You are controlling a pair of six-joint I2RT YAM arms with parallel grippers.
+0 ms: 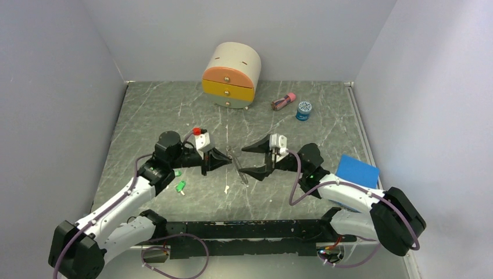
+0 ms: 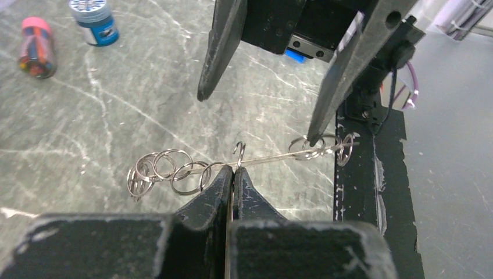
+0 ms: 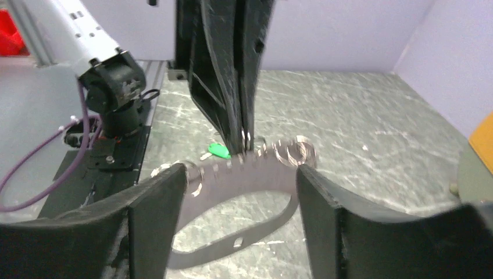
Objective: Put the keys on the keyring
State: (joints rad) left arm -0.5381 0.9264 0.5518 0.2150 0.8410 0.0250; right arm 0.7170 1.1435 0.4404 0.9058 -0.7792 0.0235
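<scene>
My left gripper (image 1: 228,159) is shut on the keyring (image 1: 235,157), a thin flat plate with several small rings on it, held above the table. In the left wrist view the shut fingertips (image 2: 234,172) pinch the plate's middle hook, with rings (image 2: 165,170) on the left and more at the right end (image 2: 325,145). My right gripper (image 1: 242,160) is open and straddles the keyring; one fingertip (image 2: 313,133) touches the right-end rings. Two green keys (image 1: 177,172) (image 1: 181,186) lie on the table by the left arm. One key (image 3: 219,151) shows in the right wrist view, behind the open right gripper (image 3: 239,174).
A round drawer box (image 1: 231,75) stands at the back. A pink tube (image 1: 283,102) and a blue jar (image 1: 303,110) lie back right, and both show in the left wrist view (image 2: 36,46) (image 2: 96,20). A blue pad (image 1: 357,170) is at the right edge.
</scene>
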